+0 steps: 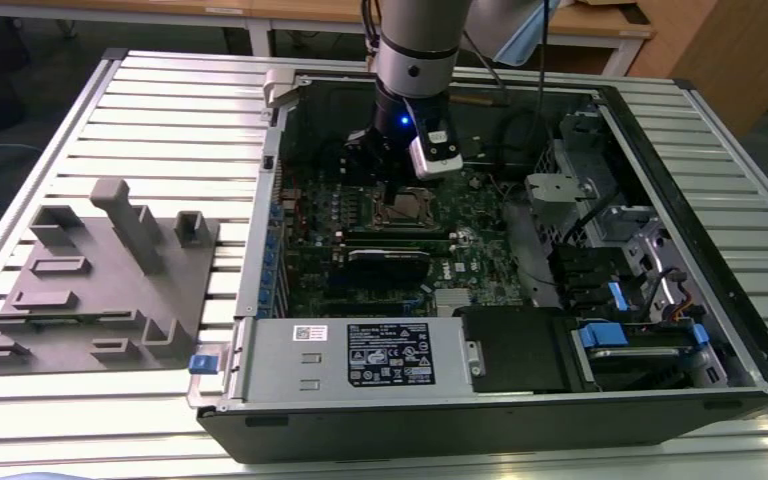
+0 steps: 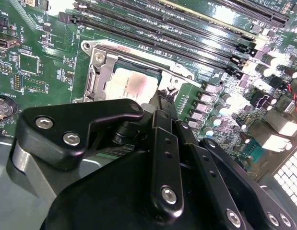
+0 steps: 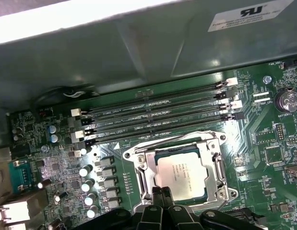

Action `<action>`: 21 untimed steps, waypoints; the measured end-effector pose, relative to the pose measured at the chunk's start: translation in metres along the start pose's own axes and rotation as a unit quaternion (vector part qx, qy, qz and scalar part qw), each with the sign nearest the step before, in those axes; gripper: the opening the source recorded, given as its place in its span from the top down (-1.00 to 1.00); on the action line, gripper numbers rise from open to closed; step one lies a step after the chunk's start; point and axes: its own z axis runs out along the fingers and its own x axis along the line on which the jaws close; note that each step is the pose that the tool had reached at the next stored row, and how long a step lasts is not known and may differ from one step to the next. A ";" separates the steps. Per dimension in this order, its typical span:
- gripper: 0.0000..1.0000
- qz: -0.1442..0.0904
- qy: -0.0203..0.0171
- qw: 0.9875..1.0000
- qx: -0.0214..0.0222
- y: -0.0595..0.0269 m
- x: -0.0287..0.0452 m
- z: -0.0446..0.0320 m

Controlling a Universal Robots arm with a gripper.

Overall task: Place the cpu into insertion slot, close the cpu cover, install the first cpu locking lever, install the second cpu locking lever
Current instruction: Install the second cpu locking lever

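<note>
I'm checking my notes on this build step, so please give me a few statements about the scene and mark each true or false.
1. The chip sits in the socket. True.
2. The metal cover frame lies down around the chip. True.
3. The end effector hovers over the grey holder plate. False: the plate lies outside the computer case, at the exterior view's left, while the end effector is down at the socket's edge.
4. The long memory slots beside the socket are filled with modules. False: they look empty.
5. The computer case lies on its side with its panel off. True.
</note>
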 end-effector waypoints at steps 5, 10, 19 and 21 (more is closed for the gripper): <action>0.79 0.000 0.002 1.000 0.000 0.0000 0.0000 0.0000; 0.79 0.000 0.004 1.000 0.001 0.0000 0.0000 0.0000; 0.79 0.000 0.007 1.000 0.002 0.0000 0.0000 0.0000; 0.79 0.000 0.008 1.000 0.002 0.0000 0.0000 0.0000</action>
